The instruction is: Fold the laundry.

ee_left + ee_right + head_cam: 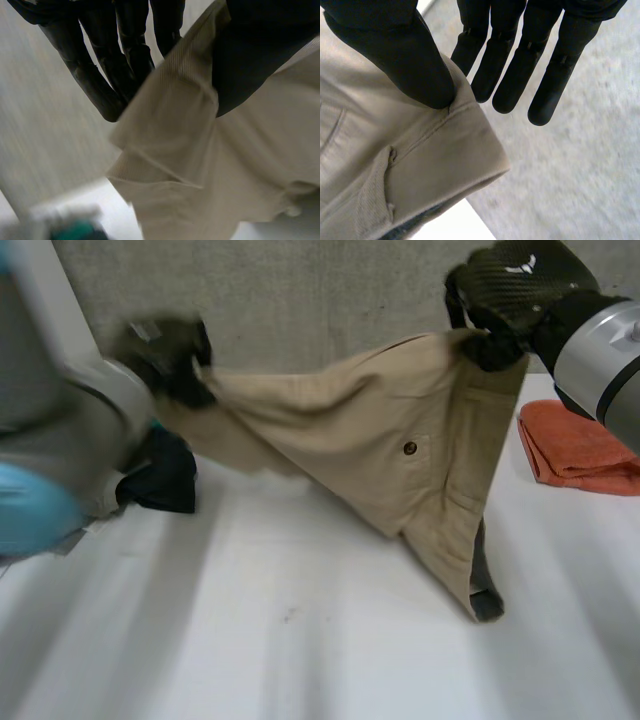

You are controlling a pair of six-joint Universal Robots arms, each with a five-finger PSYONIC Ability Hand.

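Note:
A beige garment (380,430) with a dark button and a pocket hangs stretched between my two hands above the white table (300,640). My left hand (170,358) pinches its left end; in the left wrist view the thumb (260,50) presses the beige cloth (200,165) against the straight fingers (107,75). My right hand (510,295) holds the waistband corner high at the right; its thumb (395,55) clamps the hem (435,150) against the fingers (515,65). The garment's lower end hangs above the table.
A folded orange cloth (580,445) lies on the table at the right, under my right arm. A dark garment (165,475) lies at the left, below my left hand. A grey wall (330,290) runs along the back.

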